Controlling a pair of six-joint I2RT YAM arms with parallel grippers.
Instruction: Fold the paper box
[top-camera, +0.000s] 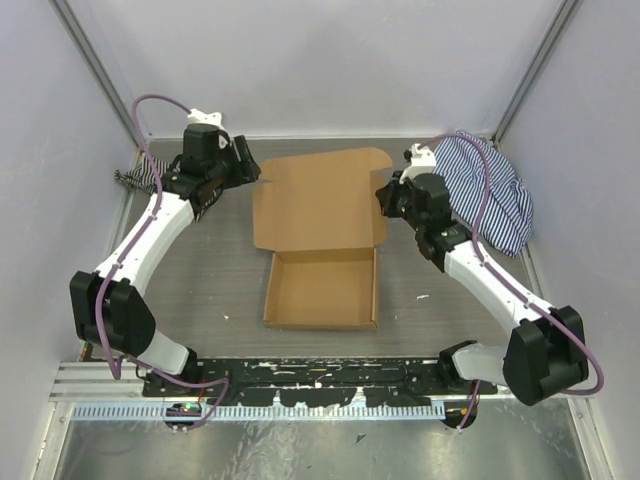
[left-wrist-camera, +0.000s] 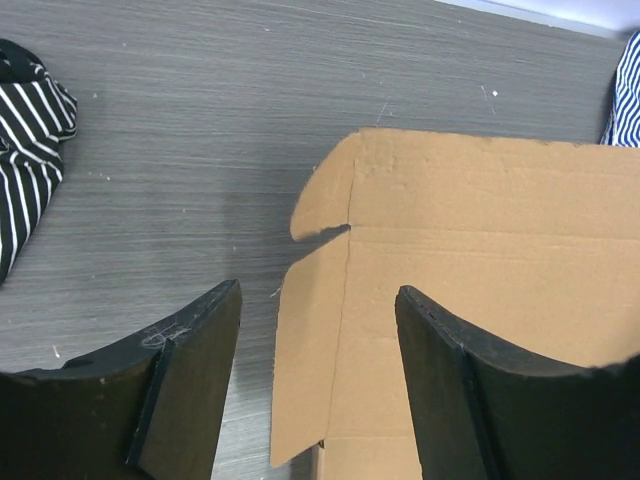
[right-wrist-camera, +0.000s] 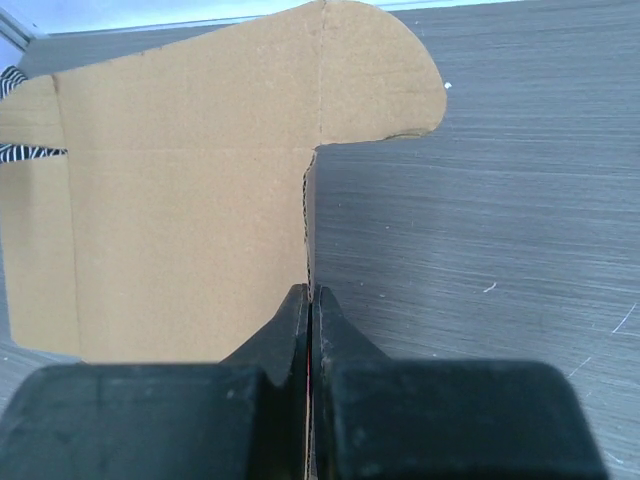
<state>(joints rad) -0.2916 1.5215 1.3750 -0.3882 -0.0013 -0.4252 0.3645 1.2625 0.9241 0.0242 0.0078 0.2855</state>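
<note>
Grey wood-grain table carries the brown paper box at its middle, between the two arms. The box's near half stands up as a shallow tray, and its far half is a lid panel raised off the table with a rounded flap at the far right corner. A blue-striped cloth is bunched at the far right and a black-and-white striped cloth at the far left, both apart from the cardboard. The left gripper hangs with its fingers spread over the lid's left side flap, gripping nothing, while the right gripper is pressed together on the lid's right edge — pinching the cardboard.
</note>
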